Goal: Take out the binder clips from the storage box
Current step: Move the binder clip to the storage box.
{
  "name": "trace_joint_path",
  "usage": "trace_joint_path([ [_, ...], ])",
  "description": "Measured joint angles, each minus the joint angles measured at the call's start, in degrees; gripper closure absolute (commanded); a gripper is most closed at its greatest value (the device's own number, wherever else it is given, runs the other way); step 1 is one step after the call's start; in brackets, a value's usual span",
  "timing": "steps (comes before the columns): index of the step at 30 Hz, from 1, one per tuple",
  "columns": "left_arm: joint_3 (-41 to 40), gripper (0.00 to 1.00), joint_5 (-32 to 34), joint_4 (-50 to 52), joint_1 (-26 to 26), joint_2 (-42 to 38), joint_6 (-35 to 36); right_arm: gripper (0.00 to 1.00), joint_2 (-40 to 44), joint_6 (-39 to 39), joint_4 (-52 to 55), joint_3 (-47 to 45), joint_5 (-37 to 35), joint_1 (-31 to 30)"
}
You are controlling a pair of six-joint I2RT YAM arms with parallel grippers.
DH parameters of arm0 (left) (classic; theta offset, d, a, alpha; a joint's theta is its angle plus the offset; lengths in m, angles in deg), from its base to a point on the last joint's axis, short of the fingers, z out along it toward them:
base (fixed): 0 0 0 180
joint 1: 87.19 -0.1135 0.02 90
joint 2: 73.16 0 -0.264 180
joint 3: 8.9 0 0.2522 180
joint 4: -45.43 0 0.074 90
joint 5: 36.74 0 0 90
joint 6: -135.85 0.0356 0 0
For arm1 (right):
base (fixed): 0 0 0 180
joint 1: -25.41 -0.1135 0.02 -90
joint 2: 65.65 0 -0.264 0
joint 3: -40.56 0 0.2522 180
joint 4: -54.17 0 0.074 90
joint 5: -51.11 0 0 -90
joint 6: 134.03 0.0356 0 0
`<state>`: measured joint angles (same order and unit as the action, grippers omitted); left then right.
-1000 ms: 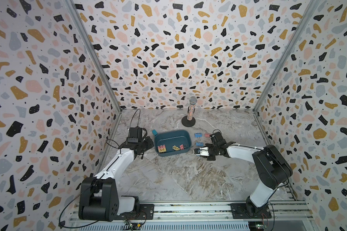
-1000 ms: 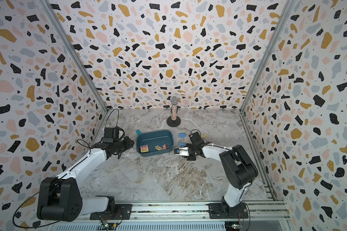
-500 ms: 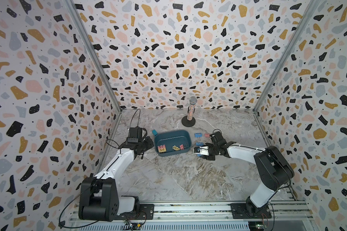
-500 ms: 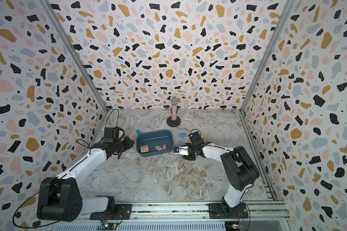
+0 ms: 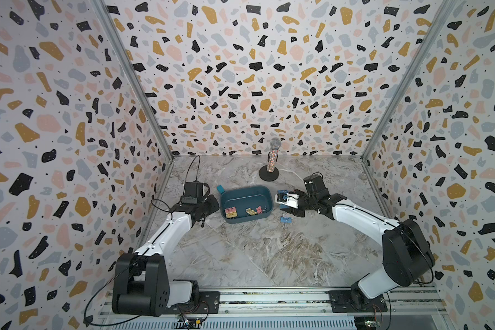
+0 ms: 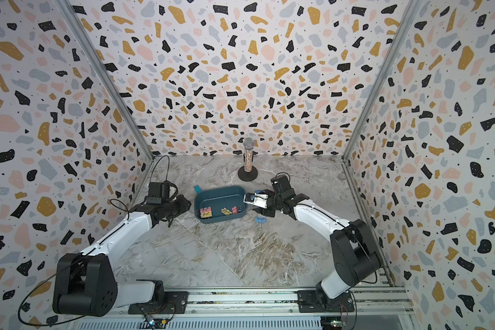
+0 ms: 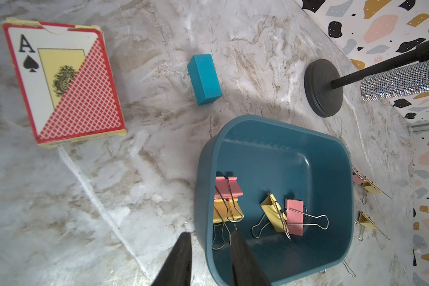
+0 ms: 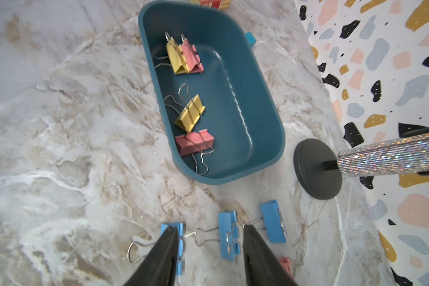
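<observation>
The dark teal storage box [image 5: 249,200] [image 6: 220,197] sits mid-table. Inside lie pink and yellow binder clips [image 7: 227,198] [image 8: 190,112], a pair at each end of its near wall. My left gripper [image 7: 210,234] [image 5: 215,204] hovers part open by the storage box's left wall, nothing in it. My right gripper [image 8: 209,227] [image 5: 282,204] hovers open just right of the box, nothing in it. Under it, three blue binder clips [image 8: 227,235] lie on the table, one [image 5: 285,219] nearer the front.
A glittery microphone on a round black stand [image 5: 272,160] is behind the box. A small teal block [image 7: 204,79] and a playing-card pack [image 7: 62,81] lie by the box's far left corner. More pink and yellow clips [image 7: 367,185] lie on the table right of the box.
My right gripper's jaws have spread apart and it has shifted slightly back toward the box's right end. The left arm and the box have not moved.
</observation>
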<state>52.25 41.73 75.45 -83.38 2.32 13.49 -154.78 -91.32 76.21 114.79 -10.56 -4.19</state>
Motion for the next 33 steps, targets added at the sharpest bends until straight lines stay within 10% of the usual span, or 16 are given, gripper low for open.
trace_joint_path([
  [33,1.5,0.7,0.0,0.0,0.0,3.3,0.3,0.68,-21.0,10.7,17.8,29.7,0.5,-13.0],
])
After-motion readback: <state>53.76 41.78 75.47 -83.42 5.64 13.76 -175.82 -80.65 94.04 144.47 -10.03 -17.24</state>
